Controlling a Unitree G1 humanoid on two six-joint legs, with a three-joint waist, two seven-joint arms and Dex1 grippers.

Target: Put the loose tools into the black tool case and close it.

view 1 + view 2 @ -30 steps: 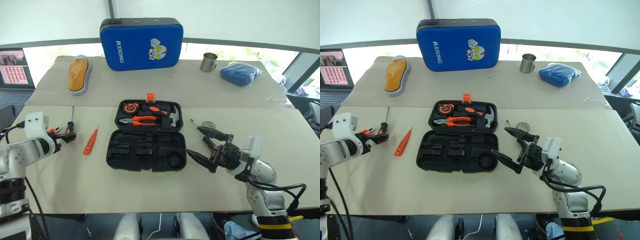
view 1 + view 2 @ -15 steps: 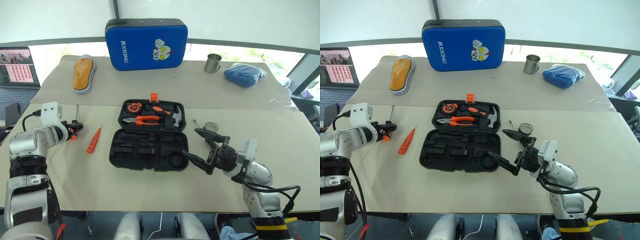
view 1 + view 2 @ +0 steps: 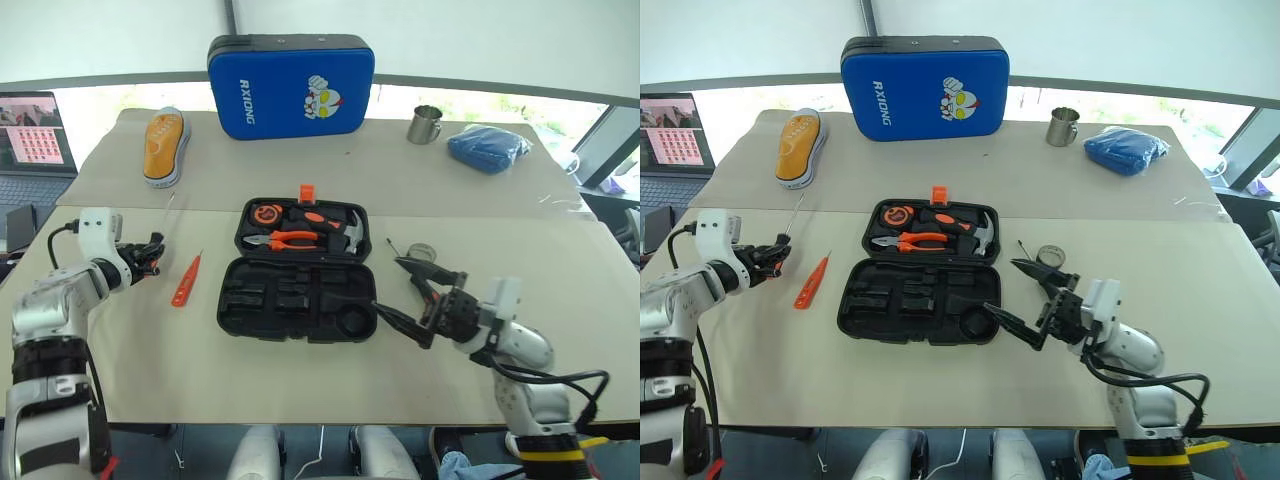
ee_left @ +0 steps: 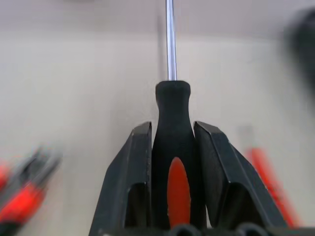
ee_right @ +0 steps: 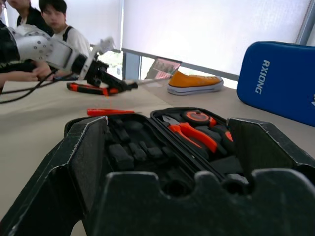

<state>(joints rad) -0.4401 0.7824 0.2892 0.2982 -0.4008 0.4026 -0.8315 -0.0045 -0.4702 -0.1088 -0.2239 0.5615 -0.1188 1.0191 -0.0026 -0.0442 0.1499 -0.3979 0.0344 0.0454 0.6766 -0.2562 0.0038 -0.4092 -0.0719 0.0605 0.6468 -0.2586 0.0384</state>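
The black tool case (image 3: pixel 228 300) lies open mid-table, its near half showing bare moulded slots. My left gripper (image 4: pixel 172 130) is shut on the black-and-orange handle of a screwdriver (image 3: pixel 165 218), held just above the table left of the case with its shaft slanting up and away. A slim orange tester screwdriver (image 3: pixel 184 282) lies between that hand and the case. Another orange-and-black tool (image 5: pixel 91 88) lies on the table under the left hand. My right gripper (image 3: pixel 388 286) stands open at the case's right edge, holding nothing. A small tape roll (image 3: pixel 418 252) sits just behind it.
Orange pliers (image 3: pixel 285 239), a hammer (image 3: pixel 350 232) and a round orange tape measure sit in the case's far half. At the back stand a blue printed case (image 3: pixel 290 72), an orange shoe (image 3: pixel 160 147), a metal cup (image 3: pixel 423 124) and a blue cloth (image 3: pixel 487 146). People sit beyond the table's left side (image 5: pixel 44 19).
My left gripper has closed on the screwdriver's handle and lifted it off the table, turning so the shaft tilts upward. The right gripper has stayed put and open.
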